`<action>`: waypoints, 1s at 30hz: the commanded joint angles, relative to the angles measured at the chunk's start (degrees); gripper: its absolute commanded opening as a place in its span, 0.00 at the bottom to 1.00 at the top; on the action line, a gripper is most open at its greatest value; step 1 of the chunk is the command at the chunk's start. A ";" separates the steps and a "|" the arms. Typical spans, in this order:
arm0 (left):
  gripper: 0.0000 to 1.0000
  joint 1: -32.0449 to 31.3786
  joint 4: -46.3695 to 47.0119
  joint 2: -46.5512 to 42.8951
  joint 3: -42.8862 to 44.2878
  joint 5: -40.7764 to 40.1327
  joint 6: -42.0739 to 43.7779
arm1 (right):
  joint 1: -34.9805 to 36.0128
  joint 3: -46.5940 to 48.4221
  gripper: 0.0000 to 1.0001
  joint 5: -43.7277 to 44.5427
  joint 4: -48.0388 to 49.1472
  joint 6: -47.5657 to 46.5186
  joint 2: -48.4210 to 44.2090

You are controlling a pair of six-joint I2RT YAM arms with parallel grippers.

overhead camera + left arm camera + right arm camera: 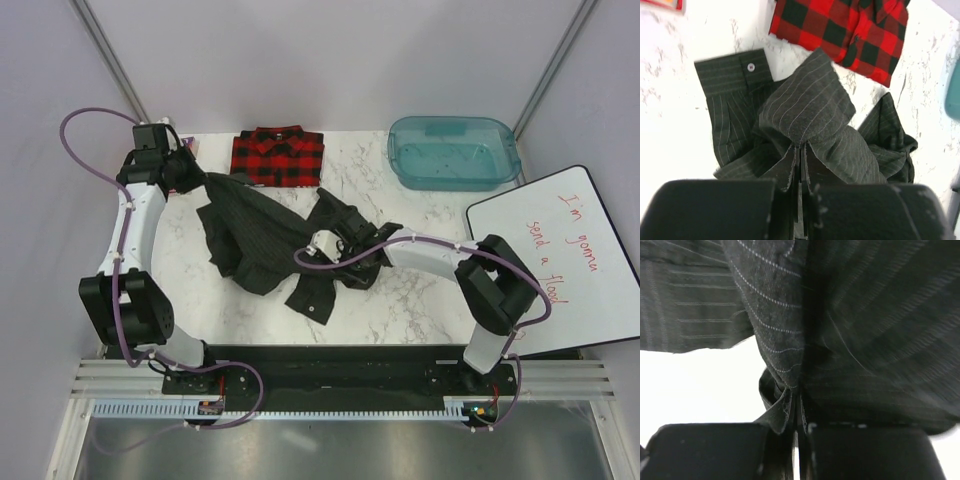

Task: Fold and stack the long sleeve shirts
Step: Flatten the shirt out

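Your left gripper [800, 172] is clamped tight on a bunched fold of the charcoal pinstripe shirt [250, 240], near the far left of the marble table [420, 300]. Your right gripper [797, 412] is closed on a pinch of the same shirt at its right side. Between them the shirt lies rumpled across the middle, one buttoned cuff [735, 75] flat on the surface. The red plaid shirt [277, 157] sits folded at the far edge, just beside it
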 commanded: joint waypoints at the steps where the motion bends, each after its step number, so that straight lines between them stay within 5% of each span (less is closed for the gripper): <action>1: 0.02 0.84 6.95 -2.54 5.59 1.34 6.56 | -5.58 12.94 0.00 5.63 -1.74 -3.55 -1.71; 5: 0.02 1.98 10.90 1.42 13.31 1.51 7.97 | -11.30 34.37 0.00 4.15 -4.83 -2.51 3.91; 8: 0.02 2.77 11.53 5.97 28.90 2.83 9.20 | -13.77 57.09 0.00 2.38 -7.29 0.22 8.75; 12: 0.02 3.65 10.74 7.49 41.44 7.92 10.87 | -14.91 66.93 0.00 0.19 -10.19 2.24 8.77; 16: 0.02 3.65 10.47 0.39 38.75 17.12 15.70 | -15.09 58.44 0.00 -3.33 -11.25 1.37 -4.02; 22: 0.02 3.74 2.40 -16.66 23.45 27.95 25.46 | -14.91 35.42 0.00 -6.76 -22.99 -5.12 -25.03; 27: 0.02 3.74 -4.80 -26.77 10.63 36.24 31.60 | -11.93 17.56 0.01 -11.23 -32.07 -7.60 -33.86; 28: 0.02 3.74 -6.39 -28.87 8.86 36.84 33.62 | -11.05 15.54 0.05 -11.59 -33.04 -7.94 -34.39; 30: 0.02 3.57 -14.35 -30.30 4.29 38.25 42.46 | -9.20 10.79 0.33 -11.42 -34.88 -9.79 -33.61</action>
